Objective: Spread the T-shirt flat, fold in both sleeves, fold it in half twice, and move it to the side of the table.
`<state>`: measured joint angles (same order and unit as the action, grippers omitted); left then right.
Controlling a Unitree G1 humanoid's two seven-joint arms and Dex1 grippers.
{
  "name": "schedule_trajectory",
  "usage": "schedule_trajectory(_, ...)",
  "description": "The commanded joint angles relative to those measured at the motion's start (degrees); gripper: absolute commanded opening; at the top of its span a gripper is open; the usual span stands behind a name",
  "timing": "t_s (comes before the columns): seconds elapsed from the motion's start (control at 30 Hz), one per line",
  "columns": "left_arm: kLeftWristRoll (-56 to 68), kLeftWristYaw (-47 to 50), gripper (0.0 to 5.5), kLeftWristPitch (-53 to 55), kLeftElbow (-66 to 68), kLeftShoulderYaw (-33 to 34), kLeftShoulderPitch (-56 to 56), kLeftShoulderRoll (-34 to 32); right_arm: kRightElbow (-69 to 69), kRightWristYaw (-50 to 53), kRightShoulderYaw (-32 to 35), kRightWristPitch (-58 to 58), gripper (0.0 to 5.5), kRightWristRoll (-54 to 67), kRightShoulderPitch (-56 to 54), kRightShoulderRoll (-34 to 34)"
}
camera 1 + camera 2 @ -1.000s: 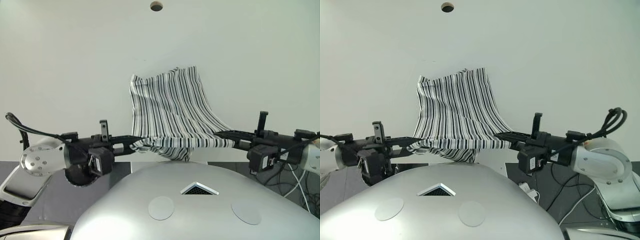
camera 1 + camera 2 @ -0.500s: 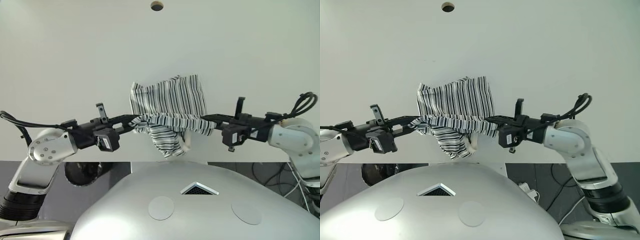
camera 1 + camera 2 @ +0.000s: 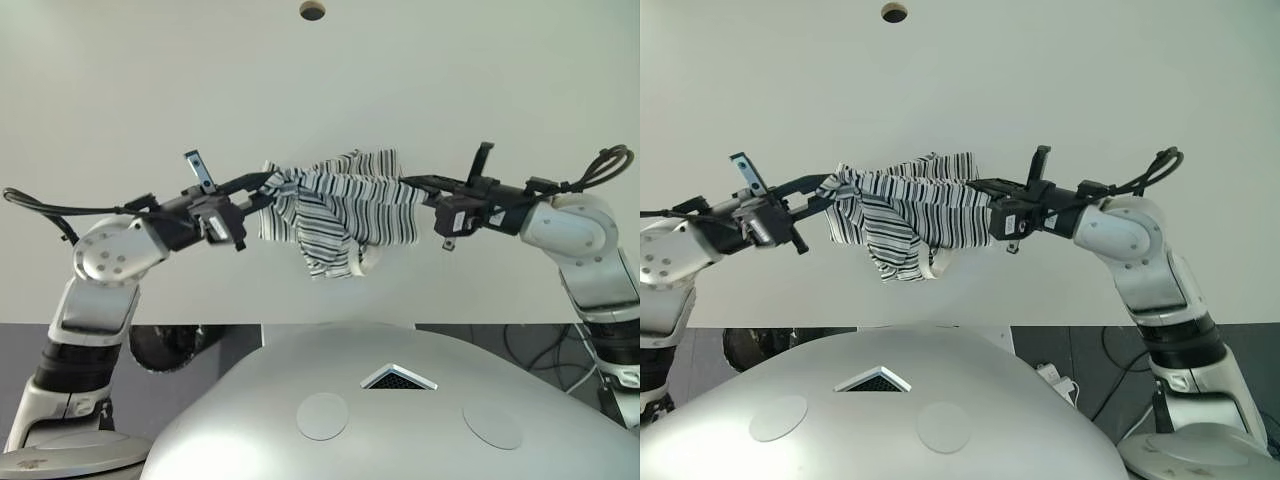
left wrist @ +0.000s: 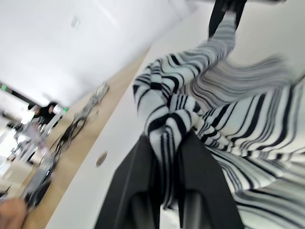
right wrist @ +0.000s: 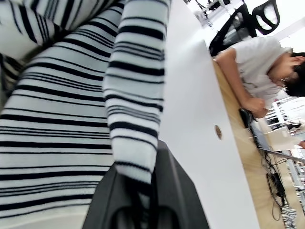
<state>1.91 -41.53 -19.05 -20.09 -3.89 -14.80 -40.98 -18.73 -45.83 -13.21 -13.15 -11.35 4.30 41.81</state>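
We are holding the soft, black-and-white striped T-shirt [image 3: 335,205] bunched in drooping folds over the middle of the smooth white table [image 3: 150,90]. The left gripper [image 3: 267,182] and right gripper [image 3: 406,183] are each pinching tight on a gathered edge. Compared with a second ago, the left gripper is standing slightly higher and the right gripper lower, both closer together, and the cloth is crumpling.

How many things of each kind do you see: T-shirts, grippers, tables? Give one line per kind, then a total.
Striped T-shirt: 1
Grippers: 2, the left gripper and the right gripper, both clamped on the shirt
White table: 1
Total: 4
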Motion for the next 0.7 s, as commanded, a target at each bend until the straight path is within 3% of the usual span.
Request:
schedule_trajectory(0.03,-9.1,4.9,0.23,4.6,11.7,-2.9,8.2,3.0,10.9,-0.3,-5.2,-2.1,0.05,-5.0,-9.4,-2.7)
schedule_trajectory(0.23,-23.5,12.3,0.23,7.4,34.6,-10.0,19.1,5.9,31.6,0.7,-12.3,-5.9,0.05,-11.2,-22.7,-8.6)
schedule_trajectory(0.33,-25.3,14.0,0.23,7.6,42.1,-11.9,21.3,6.8,36.9,2.1,-11.5,-4.2,0.76,-10.7,-25.0,-10.6)
schedule_trajectory(0.5,-23.3,13.2,0.23,8.0,45.6,-12.5,21.2,7.7,37.6,5.5,-7.9,-4.7,1.56,-8.3,-22.9,-10.6)
schedule_trajectory(0.7,-16.4,8.1,0.23,9.4,38.5,-12.2,18.5,8.5,29.8,10.0,0.0,-2.6,1.56,-0.6,-20.2,-11.9)
